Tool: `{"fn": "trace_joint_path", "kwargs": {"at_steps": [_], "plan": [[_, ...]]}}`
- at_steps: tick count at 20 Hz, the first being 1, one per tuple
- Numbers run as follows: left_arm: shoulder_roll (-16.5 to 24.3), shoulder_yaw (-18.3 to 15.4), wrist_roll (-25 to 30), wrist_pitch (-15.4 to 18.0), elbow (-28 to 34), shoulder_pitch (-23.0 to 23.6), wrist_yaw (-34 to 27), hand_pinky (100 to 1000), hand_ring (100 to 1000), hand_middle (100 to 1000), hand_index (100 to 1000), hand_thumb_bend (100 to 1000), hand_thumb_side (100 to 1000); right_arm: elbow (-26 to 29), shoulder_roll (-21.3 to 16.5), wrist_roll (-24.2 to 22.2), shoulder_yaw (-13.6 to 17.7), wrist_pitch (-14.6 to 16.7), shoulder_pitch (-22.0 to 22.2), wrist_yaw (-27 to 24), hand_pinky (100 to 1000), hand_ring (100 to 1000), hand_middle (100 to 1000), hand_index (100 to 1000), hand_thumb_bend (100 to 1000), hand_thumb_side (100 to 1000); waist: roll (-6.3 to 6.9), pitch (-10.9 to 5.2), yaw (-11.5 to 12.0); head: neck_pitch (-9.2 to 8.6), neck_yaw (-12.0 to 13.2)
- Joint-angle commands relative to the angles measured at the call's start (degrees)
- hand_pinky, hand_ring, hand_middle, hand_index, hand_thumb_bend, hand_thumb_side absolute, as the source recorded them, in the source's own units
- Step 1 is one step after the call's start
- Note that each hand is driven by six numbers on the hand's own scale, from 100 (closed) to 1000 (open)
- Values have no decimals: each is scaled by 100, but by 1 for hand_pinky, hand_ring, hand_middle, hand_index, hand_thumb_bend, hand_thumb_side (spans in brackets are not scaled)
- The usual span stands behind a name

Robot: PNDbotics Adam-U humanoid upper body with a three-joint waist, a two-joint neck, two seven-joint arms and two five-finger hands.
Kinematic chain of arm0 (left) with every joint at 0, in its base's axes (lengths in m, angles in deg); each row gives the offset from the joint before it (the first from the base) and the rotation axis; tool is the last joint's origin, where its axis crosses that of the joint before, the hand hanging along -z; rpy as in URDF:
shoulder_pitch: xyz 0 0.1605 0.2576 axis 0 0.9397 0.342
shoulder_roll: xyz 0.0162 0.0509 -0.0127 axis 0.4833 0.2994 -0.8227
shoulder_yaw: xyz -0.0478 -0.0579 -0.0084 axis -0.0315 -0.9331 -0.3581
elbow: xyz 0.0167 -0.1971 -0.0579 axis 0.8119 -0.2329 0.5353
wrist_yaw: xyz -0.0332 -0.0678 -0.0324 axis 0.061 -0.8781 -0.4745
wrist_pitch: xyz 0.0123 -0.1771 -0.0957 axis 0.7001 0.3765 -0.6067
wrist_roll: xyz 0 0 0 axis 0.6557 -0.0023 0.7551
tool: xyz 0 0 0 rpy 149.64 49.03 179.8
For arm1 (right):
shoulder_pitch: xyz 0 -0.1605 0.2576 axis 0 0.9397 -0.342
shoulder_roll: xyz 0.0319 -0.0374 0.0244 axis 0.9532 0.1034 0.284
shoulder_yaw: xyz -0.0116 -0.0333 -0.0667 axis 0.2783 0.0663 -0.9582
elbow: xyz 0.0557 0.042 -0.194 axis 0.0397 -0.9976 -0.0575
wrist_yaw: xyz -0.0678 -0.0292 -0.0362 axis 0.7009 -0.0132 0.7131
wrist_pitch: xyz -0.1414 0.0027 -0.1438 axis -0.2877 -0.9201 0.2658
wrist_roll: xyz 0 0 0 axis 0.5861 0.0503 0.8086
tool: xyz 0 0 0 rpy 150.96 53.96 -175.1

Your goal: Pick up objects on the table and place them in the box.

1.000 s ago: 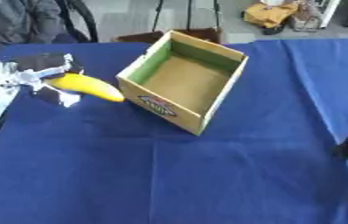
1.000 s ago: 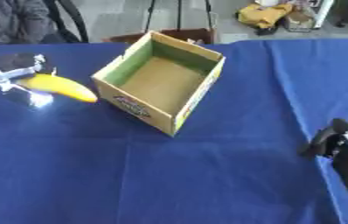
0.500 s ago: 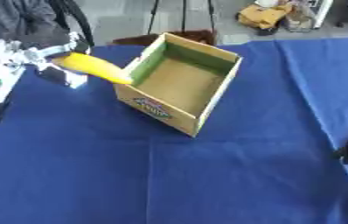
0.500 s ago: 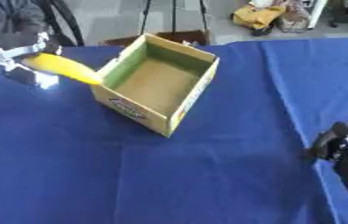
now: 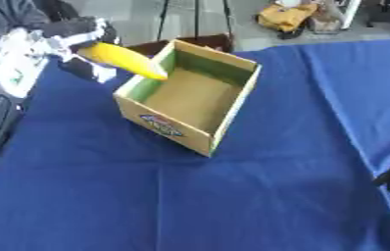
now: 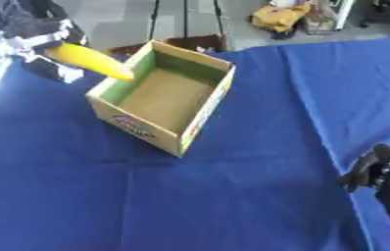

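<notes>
My left hand (image 5: 77,38) is shut on a yellow banana (image 5: 126,60), held in the air at the upper left. The banana's tip reaches over the left wall of the open cardboard box (image 5: 191,95), whose inside is green-walled and looks bare. The box sits askew on the blue tablecloth (image 5: 190,196). My right hand (image 6: 377,172) shows at the lower right edge, low over the cloth; I cannot make out how its fingers stand.
Beyond the table's far edge lie a grey floor, tripod legs and a yellow bag (image 5: 287,15). A dark brown thing (image 5: 200,41) stands just behind the box. My left arm's white and black casing (image 5: 1,93) fills the left edge.
My left hand has lifted the banana up and to the right, from beside the box to over its left wall. The camera view has shifted too. The right hand stays low.
</notes>
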Motion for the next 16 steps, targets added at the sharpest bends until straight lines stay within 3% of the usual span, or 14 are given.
{"fn": "trace_joint_path", "kwargs": {"at_steps": [1, 16], "plan": [[-46, -99, 13, 114, -121, -233, 228, 361, 359, 379, 575, 100, 179, 60, -136, -71, -39, 6, -100, 34, 517, 373, 307, 499, 100, 808, -4, -58, -70, -97, 96], [-530, -171, -502, 145, -768, -217, 1174, 370, 367, 386, 586, 100, 202, 74, -89, -148, -99, 17, -252, 51, 516, 373, 307, 499, 100, 810, 63, 99, -508, -260, 260]]}}
